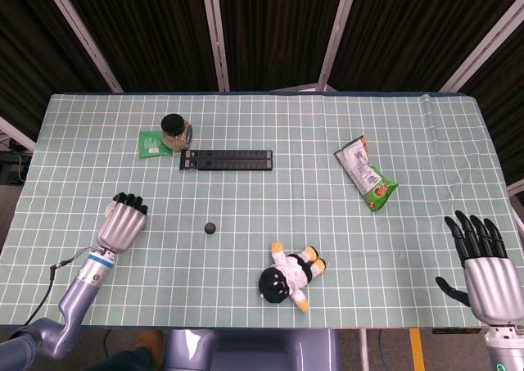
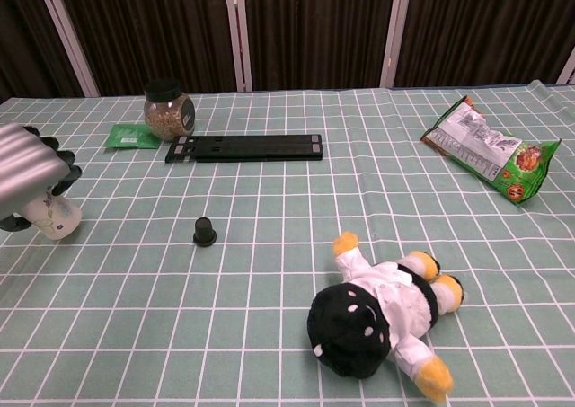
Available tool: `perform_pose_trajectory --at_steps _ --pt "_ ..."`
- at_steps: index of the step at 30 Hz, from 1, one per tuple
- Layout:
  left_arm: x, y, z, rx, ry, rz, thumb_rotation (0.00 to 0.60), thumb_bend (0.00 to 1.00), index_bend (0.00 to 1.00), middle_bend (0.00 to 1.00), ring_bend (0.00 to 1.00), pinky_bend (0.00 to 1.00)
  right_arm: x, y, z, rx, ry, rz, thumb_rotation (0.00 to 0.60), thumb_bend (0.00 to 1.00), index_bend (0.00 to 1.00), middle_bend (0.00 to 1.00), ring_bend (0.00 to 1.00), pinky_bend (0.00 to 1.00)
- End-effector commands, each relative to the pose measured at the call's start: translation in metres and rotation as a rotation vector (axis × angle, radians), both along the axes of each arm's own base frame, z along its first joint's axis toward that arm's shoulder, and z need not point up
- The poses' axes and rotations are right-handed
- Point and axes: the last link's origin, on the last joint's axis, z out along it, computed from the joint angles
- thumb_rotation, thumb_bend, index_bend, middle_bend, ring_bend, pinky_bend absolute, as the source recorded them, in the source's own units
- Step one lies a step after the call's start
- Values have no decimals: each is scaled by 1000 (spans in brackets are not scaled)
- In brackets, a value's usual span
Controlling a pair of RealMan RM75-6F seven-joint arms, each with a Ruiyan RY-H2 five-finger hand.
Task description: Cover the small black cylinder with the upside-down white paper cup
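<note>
Chest view shows the left hand (image 2: 31,169) with fingers curled around the white paper cup (image 2: 54,218) near the desk's left edge. Thin paper could crumple under a hard squeeze, I judge. The small black cylinder (image 2: 205,232), squat and matte, stands apart at mid-desk. The right hand (image 1: 487,264) waits, fingers spread.

Left hand (image 1: 123,224) beside black cylinder (image 1: 210,227) (apart)

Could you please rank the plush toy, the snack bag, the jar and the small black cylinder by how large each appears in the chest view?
1. plush toy, though it lies nearest the camera
2. snack bag
3. jar
4. small black cylinder
</note>
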Motion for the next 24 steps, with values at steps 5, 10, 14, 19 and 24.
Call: perform_pose_trajectory --at_steps 5,10,14,19,24 --pt "15 16 41 -5 -742 314 600 0 539 384 371 432 1 1 0 5 -1 4 600 0 0 0 0 0" --pt "7 20 43 -153 -1161 564 600 0 513 346 343 421 2 1 -1 9 -1 6 600 0 0 0 0 0" --pt "-2 22 33 -246 -1343 729 600 0 512 326 332 412 2 0 -2 14 2 3 600 0 0 0 0 0" --pt "-14 26 21 -260 -1372 778 600 0 512 325 331 411 1 0 -2 12 1 -2 600 0 0 0 0 0" --pt "-20 30 14 -264 -1368 788 600 0 503 315 322 402 -1 -1 -1 8 2 -10 600 0 0 0 0 0"
